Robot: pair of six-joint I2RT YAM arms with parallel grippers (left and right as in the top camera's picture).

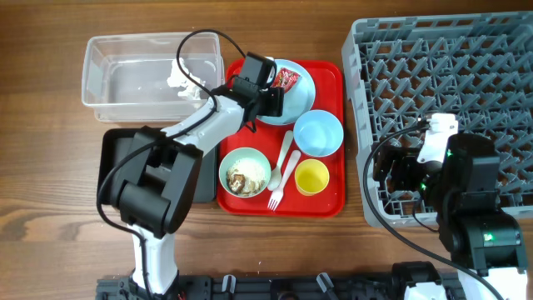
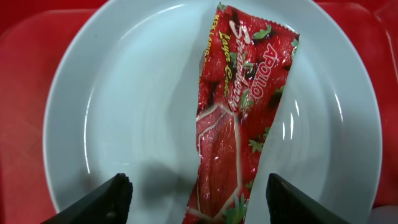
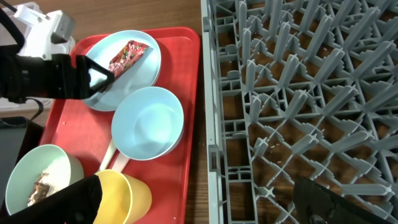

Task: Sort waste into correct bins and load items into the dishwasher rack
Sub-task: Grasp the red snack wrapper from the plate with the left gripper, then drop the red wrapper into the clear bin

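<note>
The red wrapper (image 2: 239, 112) lies on the light blue plate (image 2: 124, 106) at the back of the red serving tray (image 1: 333, 75). My left gripper (image 2: 199, 202) is open just above the plate, one finger on each side of the wrapper's near end. The blue bowl (image 1: 318, 133), yellow cup (image 1: 312, 177), white spoon (image 1: 286, 154), white fork (image 1: 277, 187) and the green bowl (image 1: 244, 172) holding food scraps (image 3: 40, 186) are also on the tray. The white tissue (image 1: 179, 77) lies in the clear tub (image 1: 125, 83). My right gripper (image 3: 199, 205) is open and empty over the grey rack's (image 1: 450, 67) left edge.
The black tray (image 1: 117, 154) lies left of the red tray, mostly under my left arm. The rack fills the right side of the table. Bare wood shows between the red tray and the rack.
</note>
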